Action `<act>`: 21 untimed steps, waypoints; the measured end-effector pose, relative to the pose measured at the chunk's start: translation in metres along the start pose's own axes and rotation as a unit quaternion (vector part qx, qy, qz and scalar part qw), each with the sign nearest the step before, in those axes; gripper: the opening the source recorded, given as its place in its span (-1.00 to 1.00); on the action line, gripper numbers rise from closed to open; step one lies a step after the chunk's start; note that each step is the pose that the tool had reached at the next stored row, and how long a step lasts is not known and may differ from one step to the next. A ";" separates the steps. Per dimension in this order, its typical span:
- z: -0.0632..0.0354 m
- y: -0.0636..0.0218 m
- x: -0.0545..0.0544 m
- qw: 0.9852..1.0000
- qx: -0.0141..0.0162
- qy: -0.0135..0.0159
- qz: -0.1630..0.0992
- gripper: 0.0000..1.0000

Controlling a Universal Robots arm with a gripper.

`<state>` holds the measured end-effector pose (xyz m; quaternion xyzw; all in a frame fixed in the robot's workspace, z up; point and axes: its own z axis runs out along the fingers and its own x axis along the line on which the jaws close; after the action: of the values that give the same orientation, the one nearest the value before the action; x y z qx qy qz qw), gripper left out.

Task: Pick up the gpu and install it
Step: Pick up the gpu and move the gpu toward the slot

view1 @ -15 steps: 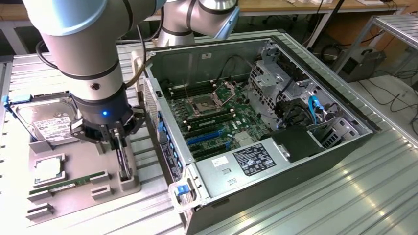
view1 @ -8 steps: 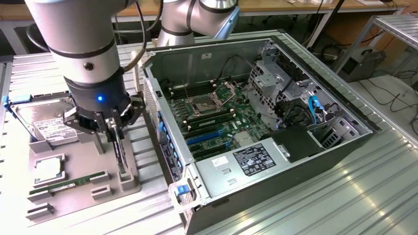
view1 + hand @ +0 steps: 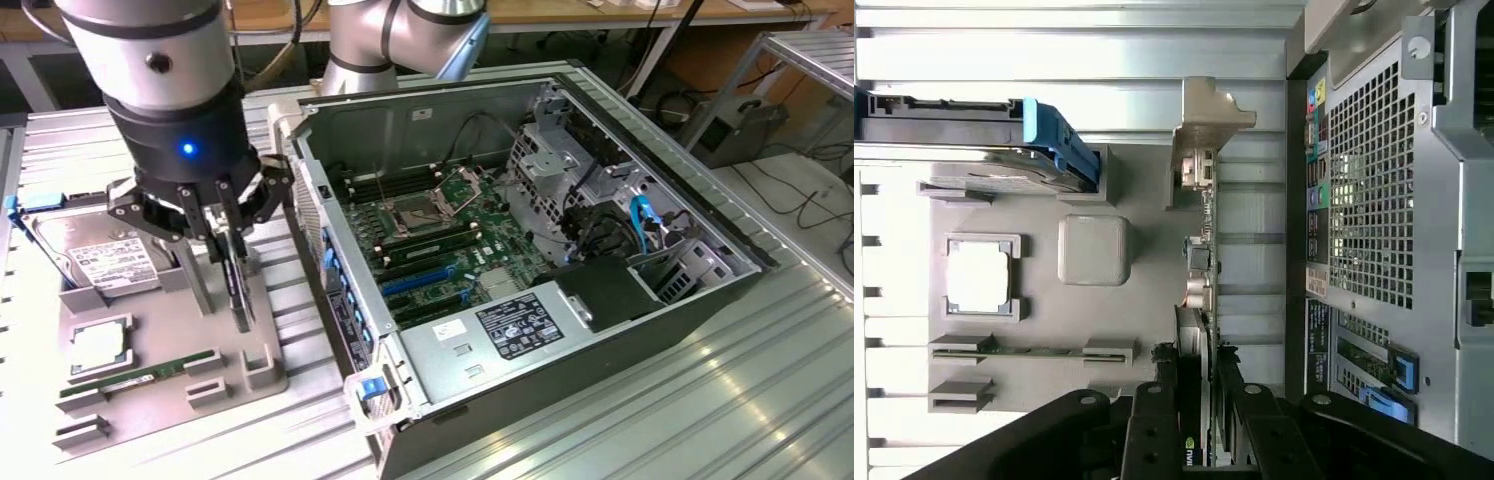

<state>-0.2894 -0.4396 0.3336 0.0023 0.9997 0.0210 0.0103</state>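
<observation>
The gripper (image 3: 230, 248) is pinching the gpu (image 3: 242, 300) — standing on edge (beside the open computer case (image 3: 400, 120)) — over the gray tray (image 3: 154, 305).

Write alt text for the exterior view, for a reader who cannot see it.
A robot arm grips a graphics card on edge between its jaws, above a grey tray at the exterior view's left. The tray also holds a hard drive, a processor and a memory stick. An open computer case lies on the exterior view's right.
</observation>
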 end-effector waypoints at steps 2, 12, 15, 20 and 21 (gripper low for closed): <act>-0.0091 0.0004 0.000 1.000 0.000 0.000 0.000 -0.47; -0.0595 0.0023 -0.007 1.000 0.000 0.000 0.000 -0.47; -0.0729 0.0023 -0.012 1.000 0.000 0.000 0.000 -0.47; -0.1028 -0.0019 -0.038 1.000 -0.001 0.000 0.000 -0.47; -0.1069 -0.0027 -0.042 1.000 -0.002 0.000 0.000 -0.47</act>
<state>-0.2495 -0.4471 0.4412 0.0022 0.9997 0.0226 0.0101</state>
